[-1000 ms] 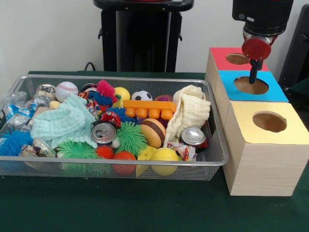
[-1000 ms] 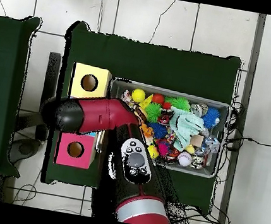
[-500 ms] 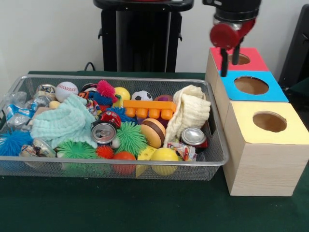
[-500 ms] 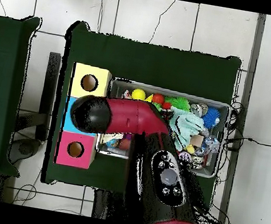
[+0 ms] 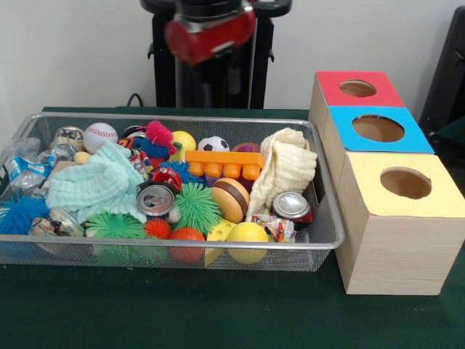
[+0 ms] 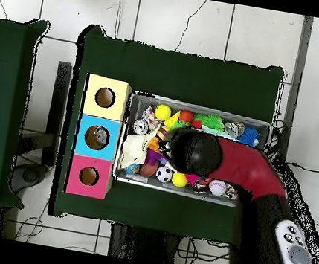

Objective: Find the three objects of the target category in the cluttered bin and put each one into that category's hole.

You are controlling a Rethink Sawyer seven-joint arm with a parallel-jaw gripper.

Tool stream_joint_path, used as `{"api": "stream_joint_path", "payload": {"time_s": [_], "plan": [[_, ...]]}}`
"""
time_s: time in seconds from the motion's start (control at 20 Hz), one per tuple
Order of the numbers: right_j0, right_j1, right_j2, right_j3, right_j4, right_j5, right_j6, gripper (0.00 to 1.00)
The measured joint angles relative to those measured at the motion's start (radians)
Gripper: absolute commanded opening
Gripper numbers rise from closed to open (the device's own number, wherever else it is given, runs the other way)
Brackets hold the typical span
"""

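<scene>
**Arm above the bin, packets at its ends**

No writing can be read on anything; the packets' print is too small to make out. A dark green cloth [image 5: 218, 320] covers the table, a pale wall stands behind, and the overhead view shows a light tiled floor [image 6: 174, 20] around it.

The wire-mesh bin [image 5: 320, 240] sits just beside three wooden boxes: red top [image 5: 378, 91] farthest back, blue top [image 5: 407, 134] in the middle, yellow top [image 5: 436, 196] nearest the camera, each with a round hole.

Crinkly clear packets with blue-white print [image 5: 22, 171] lie at the bin's left end in the front view. One with multicoloured contents [image 5: 275, 227] lies near the front right, just beside a crushed can [image 5: 292, 206].

The gripper [image 5: 209, 33] hangs over the bin's back edge, blurred; whether it is wide or narrow cannot be told.
</scene>
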Motion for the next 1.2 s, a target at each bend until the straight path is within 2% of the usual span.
{"api": "stream_joint_path", "payload": {"time_s": [0.2,0.3,0.45,0.8,1.0,1.2], "plan": [[-0.178,0.011,0.054,0.003,-0.03,0.0,0.0,1.0],[-0.241,0.016,0.071,0.002,-0.043,0.0,0.0,1.0],[-0.294,0.029,0.078,-0.014,-0.064,0.0,0.0,1.0],[-0.3,0.084,0.08,-0.086,-0.148,0.0,0.0,1.0],[-0.295,0.123,0.089,-0.128,-0.237,0.0,0.0,1.0],[-0.298,0.15,0.091,-0.156,-0.289,0.0,0.0,1.0]]}}
